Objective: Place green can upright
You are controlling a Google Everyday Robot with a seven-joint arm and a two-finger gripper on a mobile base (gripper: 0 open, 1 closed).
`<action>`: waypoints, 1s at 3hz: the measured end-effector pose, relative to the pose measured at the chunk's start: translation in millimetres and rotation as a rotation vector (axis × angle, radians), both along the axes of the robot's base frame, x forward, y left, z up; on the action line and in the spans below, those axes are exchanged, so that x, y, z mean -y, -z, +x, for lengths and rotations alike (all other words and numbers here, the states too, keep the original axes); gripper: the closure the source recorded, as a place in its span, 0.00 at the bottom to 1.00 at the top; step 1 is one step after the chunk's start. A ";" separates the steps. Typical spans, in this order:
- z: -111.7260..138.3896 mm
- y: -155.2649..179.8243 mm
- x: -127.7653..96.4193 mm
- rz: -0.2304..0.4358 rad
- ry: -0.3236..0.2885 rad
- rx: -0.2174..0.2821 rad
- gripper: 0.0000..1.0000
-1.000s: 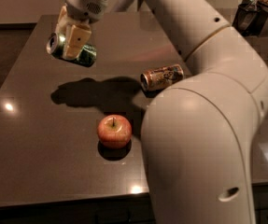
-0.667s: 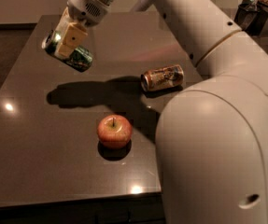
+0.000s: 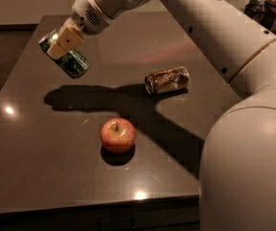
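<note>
The green can (image 3: 69,59), mottled green with a silver end, hangs tilted in the air above the left part of the dark table (image 3: 41,143). My gripper (image 3: 63,43) is shut on the green can, with one pale finger (image 3: 65,40) lying across its side. The can's silver end points up and to the left. Its shadow falls on the table below and to the right of it.
A brown can (image 3: 167,80) with a pale label lies on its side at the table's middle right. A red apple (image 3: 118,134) stands nearer the front. My white arm fills the right side. Dark containers (image 3: 267,6) stand at the far right.
The gripper with the green can has swung a little to the left and the can has tilted further. The apple and the brown can have not moved.
</note>
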State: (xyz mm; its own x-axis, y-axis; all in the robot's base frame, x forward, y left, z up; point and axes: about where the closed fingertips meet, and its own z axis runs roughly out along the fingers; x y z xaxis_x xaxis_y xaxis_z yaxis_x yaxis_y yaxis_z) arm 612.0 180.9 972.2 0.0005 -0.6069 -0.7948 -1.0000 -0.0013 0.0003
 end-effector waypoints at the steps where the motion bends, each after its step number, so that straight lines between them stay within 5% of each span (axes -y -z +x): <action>1: 1.9 4.3 -3.9 0.069 0.068 0.019 1.00; 2: 10.7 5.8 -9.5 0.158 0.110 0.047 1.00; 3: 23.0 16.1 -17.8 0.259 0.080 0.078 1.00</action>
